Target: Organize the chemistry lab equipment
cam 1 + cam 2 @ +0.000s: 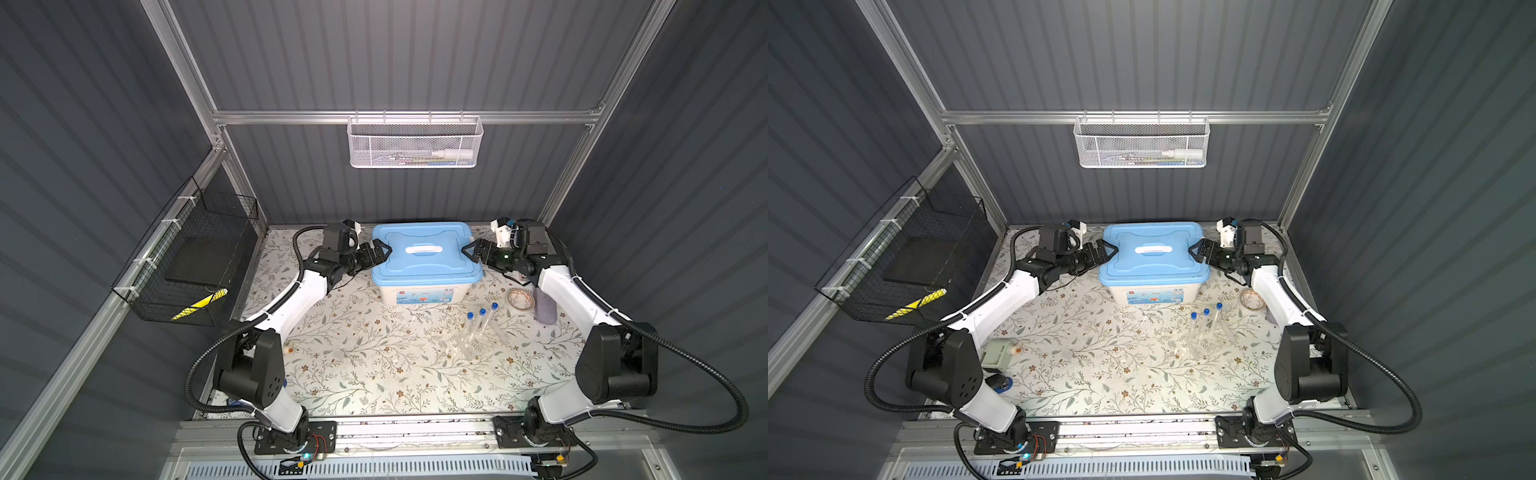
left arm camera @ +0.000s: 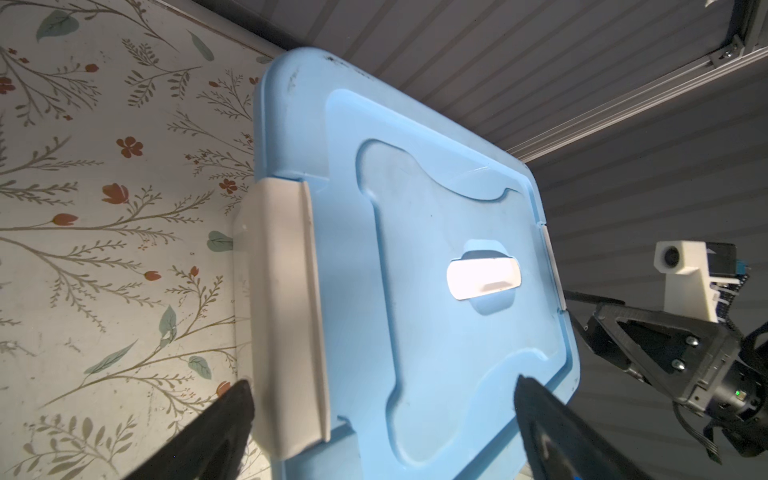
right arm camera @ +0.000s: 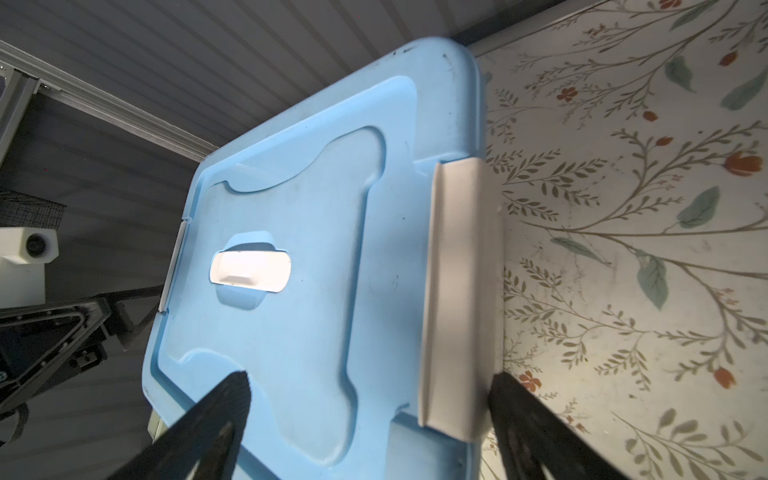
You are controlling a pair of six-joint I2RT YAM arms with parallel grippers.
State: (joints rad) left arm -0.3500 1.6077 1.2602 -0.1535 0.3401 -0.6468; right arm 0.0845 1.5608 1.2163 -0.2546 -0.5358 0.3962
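Three clear blue-capped test tubes (image 1: 482, 312) (image 1: 1206, 312) lie on the floral mat beside small clear glassware (image 1: 478, 345), right of centre in both top views. A small round dish (image 1: 520, 299) sits by the right arm. At the back stands a white storage box with its blue lid (image 1: 424, 257) (image 2: 415, 208) (image 3: 311, 187) on. My left gripper (image 1: 384, 251) (image 2: 384, 384) is open at the box's left end, with the white latch (image 2: 282, 311) between its jaws. At the other end my right gripper (image 1: 467, 251) (image 3: 370, 377) is open around the other latch (image 3: 457, 291).
A white mesh basket (image 1: 413, 143) hangs on the back wall and a black wire basket (image 1: 187, 266) on the left wall. A greyish-purple object (image 1: 544, 309) lies under the right forearm. A pale boxy item (image 1: 998, 353) and a blue object (image 1: 1003, 384) sit by the left arm's base.
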